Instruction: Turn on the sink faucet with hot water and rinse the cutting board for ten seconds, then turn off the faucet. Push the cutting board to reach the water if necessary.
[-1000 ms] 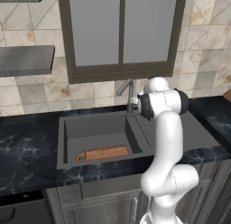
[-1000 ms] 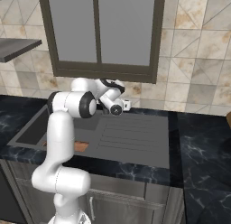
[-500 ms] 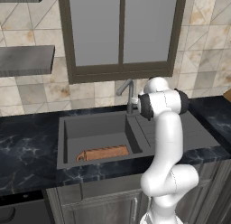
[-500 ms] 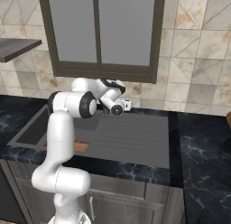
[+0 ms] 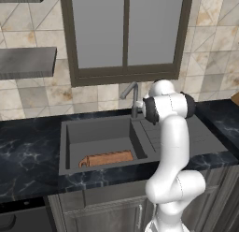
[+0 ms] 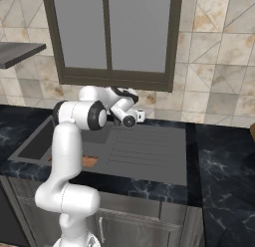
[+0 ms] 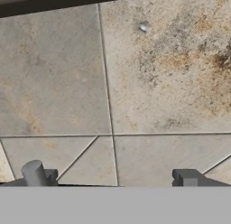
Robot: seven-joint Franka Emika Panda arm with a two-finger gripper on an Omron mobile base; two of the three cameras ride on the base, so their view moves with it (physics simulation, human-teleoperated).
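the white arm reaches toward the back edge of the black marbled bench (image 5: 28, 156), its gripper (image 7: 113, 179) spread wide with nothing between the fingertips (image 7: 35, 173), which face the beige tiled wall (image 7: 158, 83) close up. the slim grey metal faucet (image 5: 133, 96) stands upright at the back edge of the dark grey rectangular sink (image 5: 100, 133), just beside the arm's wrist in the left base view, its angled spout pointing over the basin. the long narrow reddish-brown wooden cutting board (image 5: 106, 158) lies flat on the basin floor along the front wall, spanning most of the basin's width, its handle loop end pointing left. the ribbed drainboard (image 6: 149, 149) lies to the right of the basin.
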